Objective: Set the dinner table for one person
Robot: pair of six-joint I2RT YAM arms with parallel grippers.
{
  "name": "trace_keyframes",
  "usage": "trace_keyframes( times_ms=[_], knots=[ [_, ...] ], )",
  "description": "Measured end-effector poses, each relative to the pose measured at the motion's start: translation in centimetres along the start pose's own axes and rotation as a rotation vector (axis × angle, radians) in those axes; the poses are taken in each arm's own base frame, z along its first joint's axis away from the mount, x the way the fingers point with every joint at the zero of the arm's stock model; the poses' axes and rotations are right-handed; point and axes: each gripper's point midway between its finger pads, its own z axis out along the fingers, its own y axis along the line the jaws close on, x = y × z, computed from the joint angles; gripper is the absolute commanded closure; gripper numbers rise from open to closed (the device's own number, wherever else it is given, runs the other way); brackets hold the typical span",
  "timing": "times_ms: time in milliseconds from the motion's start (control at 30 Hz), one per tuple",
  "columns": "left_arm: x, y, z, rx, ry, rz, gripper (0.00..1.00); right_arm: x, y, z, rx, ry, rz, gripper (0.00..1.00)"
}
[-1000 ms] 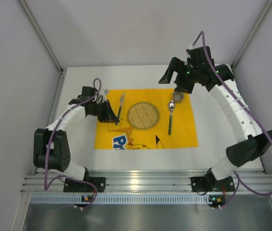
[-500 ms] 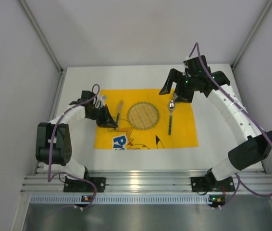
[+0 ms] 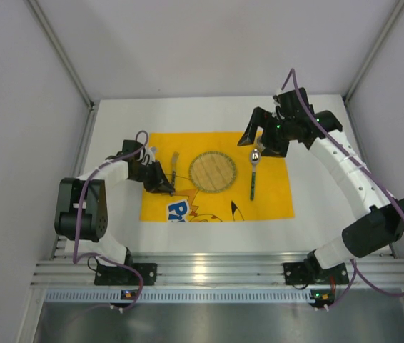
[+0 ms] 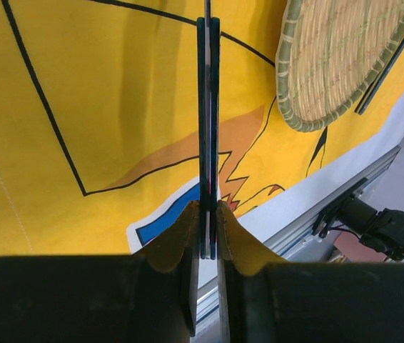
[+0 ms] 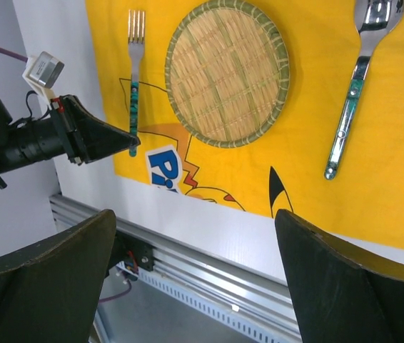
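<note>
Yellow cloth marks the setting: the cartoon-printed placemat (image 3: 273,193) lies in the middle of the dinner table (image 3: 116,121), the plain white top that runs out past it on every side to the rail where the arms are bolted. On the mat a round woven plate (image 3: 213,171) sits at the centre, a spoon (image 5: 352,93) lies to its right with the bowl pointing away from the arms, and a fork (image 5: 135,78) is to its left, still held at a tilt, tines pointing the same way. The left gripper (image 4: 208,211) is low over the mat's near-left part, jaws almost together and pinched on the very end of the fork's handle, as far as its wrist view shows. The right gripper (image 5: 194,214) hovers above the far right of the mat with its jaws spread wide and nothing between them. By my reading the step in hand is laying down the fork – the last of the pieces in view – so the setting looks close to done. The next move calls for a clean release: open the left jaws enough to clear the handle, then draw up and back along its line, so the fork is not dragged askew or nudged toward the plate.
</note>
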Motion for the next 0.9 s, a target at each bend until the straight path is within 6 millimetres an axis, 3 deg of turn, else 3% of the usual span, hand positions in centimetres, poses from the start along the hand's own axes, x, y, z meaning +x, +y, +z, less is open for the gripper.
trace_keyframes(
  times_ms=[233,633,833,900],
  knots=[
    [-0.1,0.9,0.0,-0.051,-0.009,-0.003,0.61,0.3,-0.4,0.3,0.006,0.007,-0.001,0.07],
    [-0.4,1.4,-0.9,-0.118,-0.012,-0.006,0.56,0.2,-0.4,0.3,0.005,0.006,-0.009,0.07],
    [-4.2,-2.5,-5.1,-0.124,-0.145,0.112,0.45,-0.2,0.3,-0.1,-0.038,0.042,-0.062,0.1],
    [-6.2,-4.4,-7.5,-0.133,-0.246,0.178,0.25,-1.1,1.3,-0.3,-0.068,0.041,-0.101,0.12]
  ],
)
